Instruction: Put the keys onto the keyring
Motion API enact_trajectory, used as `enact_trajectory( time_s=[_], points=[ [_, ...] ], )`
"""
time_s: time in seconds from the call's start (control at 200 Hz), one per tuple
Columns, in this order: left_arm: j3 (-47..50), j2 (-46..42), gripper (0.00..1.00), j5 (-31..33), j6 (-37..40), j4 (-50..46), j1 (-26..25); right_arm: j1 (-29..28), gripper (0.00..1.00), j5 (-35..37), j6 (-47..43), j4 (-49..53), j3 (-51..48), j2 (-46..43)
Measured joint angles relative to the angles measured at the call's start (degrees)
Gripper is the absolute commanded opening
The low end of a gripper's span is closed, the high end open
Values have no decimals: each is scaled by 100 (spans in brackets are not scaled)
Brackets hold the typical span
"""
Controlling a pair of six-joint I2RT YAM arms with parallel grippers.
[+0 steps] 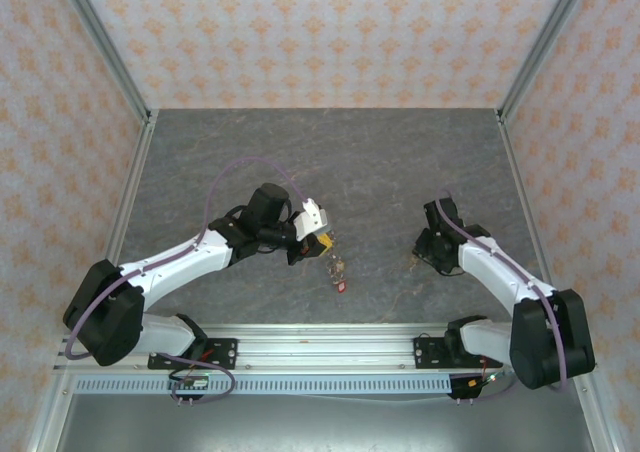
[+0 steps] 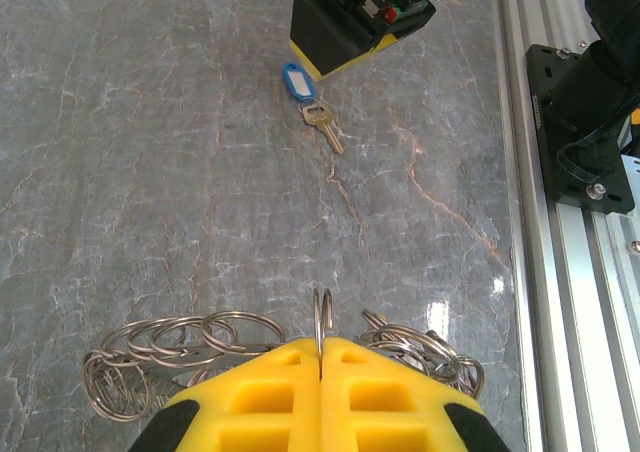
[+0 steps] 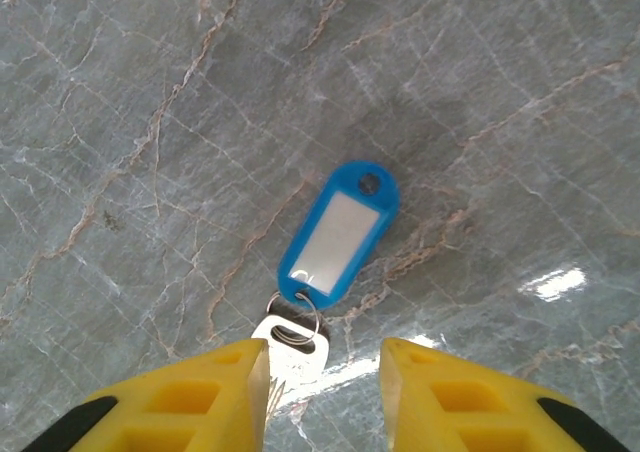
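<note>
The keyring [image 2: 215, 334] is a linked bunch of steel split rings lying flat on the grey stone-patterned table [image 2: 150, 192], with one upright ring [image 2: 322, 317] standing at its middle. My left gripper [image 2: 321, 352] has that ring pinched edge-on between its yellow fingertips. The jaws are pressed together, and the rest of the bunch spills out to either side of them.

Well apart from it, over toward the right arm, lies a key [image 3: 290, 340] with a silver head, joined by a small loop to a blue tag [image 3: 338, 230] that has a white label. From the right wrist I see the key's head just below the tag, between the fingers of my right gripper [image 3: 324, 360] and nearer the finger on the left of that picture. Those jaws stand partly apart over the key. I can't tell whether either finger touches it.
</note>
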State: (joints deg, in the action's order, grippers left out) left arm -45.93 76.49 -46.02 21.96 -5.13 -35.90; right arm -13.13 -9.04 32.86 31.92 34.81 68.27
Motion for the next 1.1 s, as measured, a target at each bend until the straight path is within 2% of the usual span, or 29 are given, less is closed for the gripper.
enact_trajectory(
  time_s=[0.315,1.101],
  points=[
    [0,-17,0,4,-2,-17,0,0,35,-146,35,-133,-55,304],
    [0,-103,0,42,0,-114,0,0,35,-15,101,-232,-225,304]
  ],
)
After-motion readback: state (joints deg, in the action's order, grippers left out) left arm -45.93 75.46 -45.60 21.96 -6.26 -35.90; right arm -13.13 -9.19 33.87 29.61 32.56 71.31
